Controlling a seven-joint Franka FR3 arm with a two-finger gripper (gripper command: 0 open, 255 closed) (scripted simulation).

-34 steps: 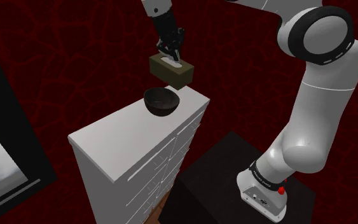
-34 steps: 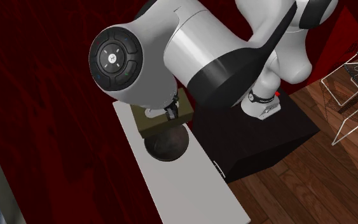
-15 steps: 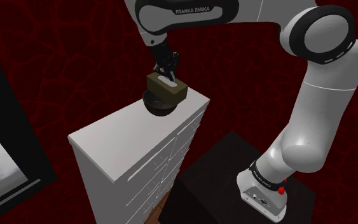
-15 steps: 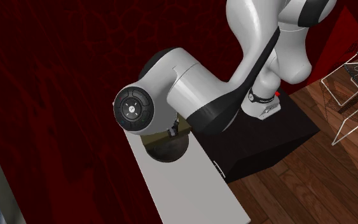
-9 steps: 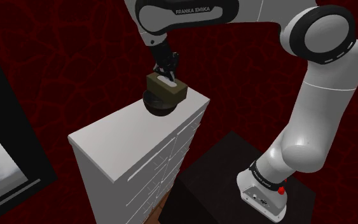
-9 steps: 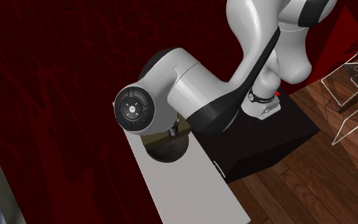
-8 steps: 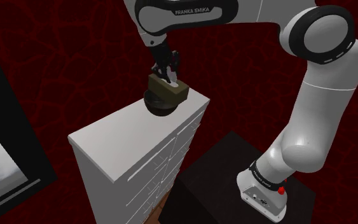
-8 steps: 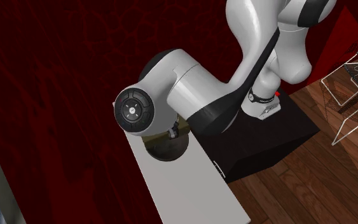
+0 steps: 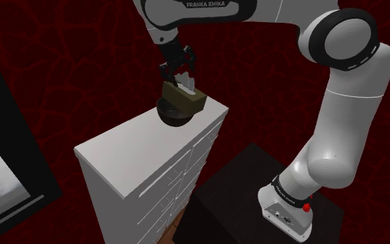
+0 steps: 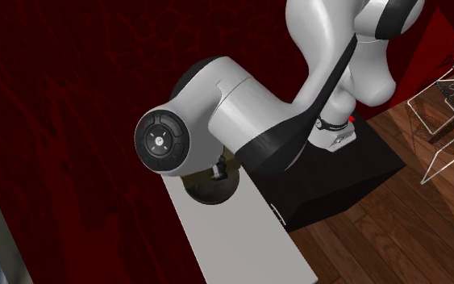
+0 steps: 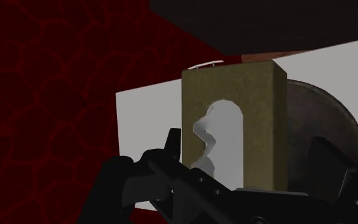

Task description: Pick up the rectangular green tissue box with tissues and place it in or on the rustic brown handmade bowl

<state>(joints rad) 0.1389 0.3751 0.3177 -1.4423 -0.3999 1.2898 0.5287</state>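
Note:
An olive-green tissue box [image 9: 183, 100] with a white tissue poking from its slot lies across the rim of the dark brown bowl [image 9: 172, 115], at the far end of the white dresser top [image 9: 134, 149]. My gripper [image 9: 179, 75] hangs just above the box, open, its fingers clear of the box. In the wrist view the box [image 11: 260, 127] with its tissue [image 11: 217, 137] sits between the spread fingers [image 11: 171, 145] without being touched, and the bowl [image 11: 329, 121] shows behind it. In the second exterior view the arm hides most of the box.
The white dresser [image 9: 165, 187] has several drawers and stands against a dark red patterned wall. The black stand [image 9: 245, 187] sits beside it on a wood floor [image 10: 378, 234]. A wire chair [image 10: 451, 105] stands at the second exterior view's right. A dark-framed panel [image 9: 6, 173] fills the shoulder view's left.
The fingers have opened and let go of the tissue box, which now rests on the bowl. The hand has risen slightly above it.

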